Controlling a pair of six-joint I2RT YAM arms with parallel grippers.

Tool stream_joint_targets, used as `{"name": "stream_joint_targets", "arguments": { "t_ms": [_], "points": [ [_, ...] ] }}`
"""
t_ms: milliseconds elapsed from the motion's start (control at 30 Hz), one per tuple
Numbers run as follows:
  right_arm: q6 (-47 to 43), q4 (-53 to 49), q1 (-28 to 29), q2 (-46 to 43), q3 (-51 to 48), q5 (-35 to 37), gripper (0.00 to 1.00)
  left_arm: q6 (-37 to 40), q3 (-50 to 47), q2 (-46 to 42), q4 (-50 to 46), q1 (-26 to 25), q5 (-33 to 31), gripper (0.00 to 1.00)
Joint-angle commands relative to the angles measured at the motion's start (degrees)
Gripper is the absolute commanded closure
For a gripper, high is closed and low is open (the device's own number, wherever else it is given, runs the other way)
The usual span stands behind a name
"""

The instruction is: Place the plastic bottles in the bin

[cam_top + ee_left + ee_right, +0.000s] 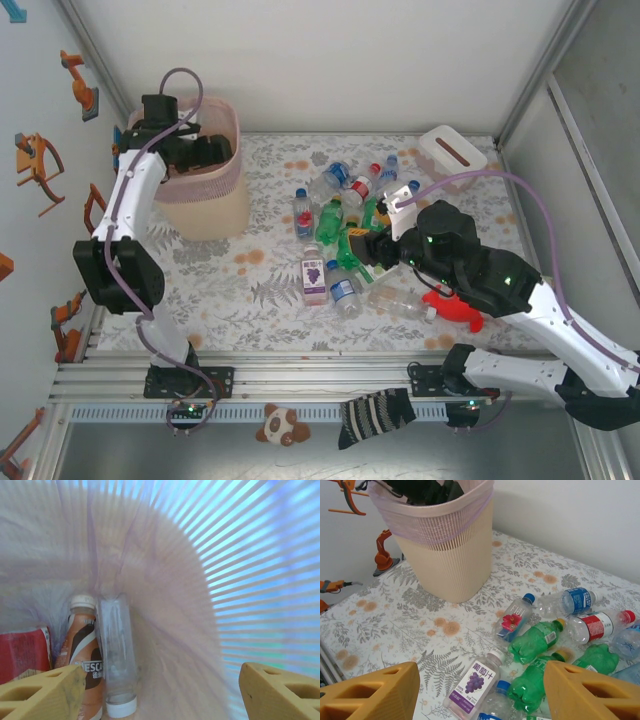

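Both jaws spread, empty (left inside the cream ribbed bin (pixel 205 210), ten o'clock). Green plastic bottle (pixel 536 640): likely light, slippery; pinch mid-body.

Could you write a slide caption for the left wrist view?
Inside the lined bin, the left fingers stand open above a clear bottle and a brown coffee bottle.

Bright even light, soft shadows; bin (pixel 260 580) interior hazy (backlit, blurred).

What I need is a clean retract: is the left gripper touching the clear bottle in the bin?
Apart. In the left wrist view the left gripper stands open; neither finger reaches the clear bottle lying deeper in the bin.
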Motion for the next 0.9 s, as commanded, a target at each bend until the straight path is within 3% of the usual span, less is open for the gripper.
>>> {"name": "stream_joint_targets", "arguments": {
  "t_ms": [0, 500, 700, 867],
  "points": [
    [0.51, 0.88, 0.47, -0.21, 0.44, 0.40, 0.34, -0.45, 2.53, -2.63, -2.91, -0.23, -0.50, 0.20],
    [0.68, 0.50, 0.47, 0.01, 0.35, 0.66, 0.34, -0.86, 5.57, -13.28, -4.85, -1.97, -1.31, 0.21],
    [0.72, 0.55, 0.47, 0.11, 0.11, 0.74, 0.34, -1.45, 3.58, -17.52, -5.30, -6.53, -4.13, 0.22],
    [0.68, 0.22, 0.40, 0.30, -0.31, 0.44, 0.34, -3.24, -0.84, -20.50, -4.36, -13.74, -8.56, 0.22]
  ]
}}
